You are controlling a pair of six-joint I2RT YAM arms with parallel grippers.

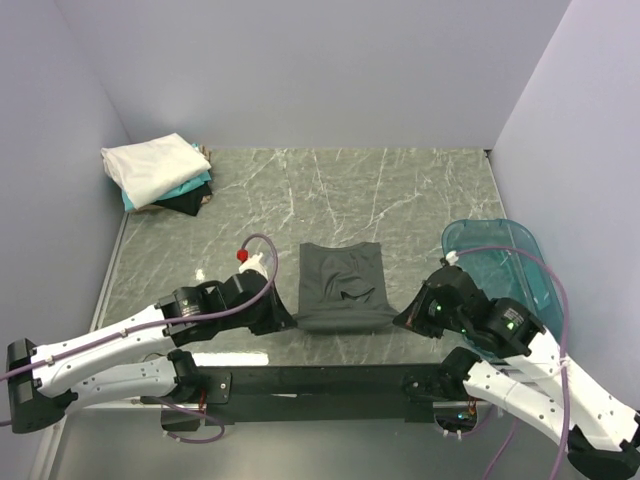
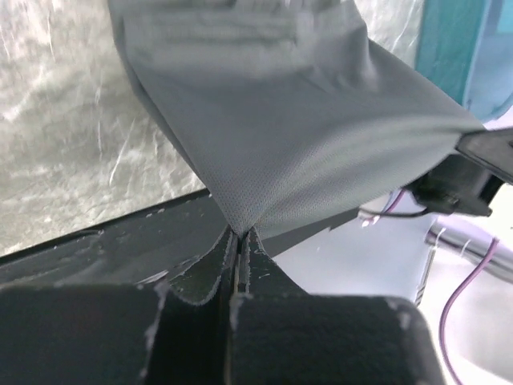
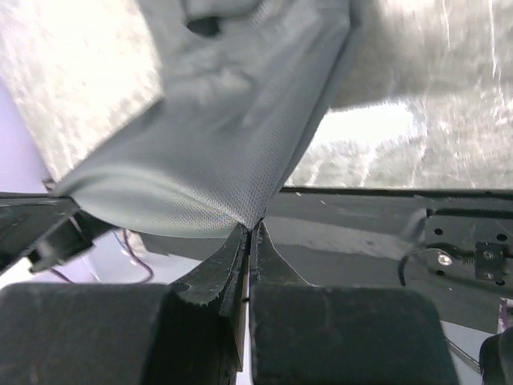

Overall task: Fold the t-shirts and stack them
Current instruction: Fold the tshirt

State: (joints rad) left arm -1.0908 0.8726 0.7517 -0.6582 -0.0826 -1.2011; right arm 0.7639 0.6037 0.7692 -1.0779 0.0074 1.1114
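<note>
Item: charcoal t-shirt (image 1: 340, 285), partly folded, near-centre of counter (image 1: 400, 190), near edge lifted. Left jaws, right jaws: each pinched shut on one near corner. Handling: light, limp, drapes; likely sags unless corners held taut. Folded stack (image 1: 160, 172): far-left corner.

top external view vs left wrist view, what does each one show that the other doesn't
Only top external: the stack of folded t-shirts, white on top, in the far left corner, and both arms whole.
Only left wrist: the left end effector shut on a corner of the dark grey t-shirt, with the cloth's weave visible up close.
Both: that shirt, the marble tabletop and the blue plastic tub.
</note>
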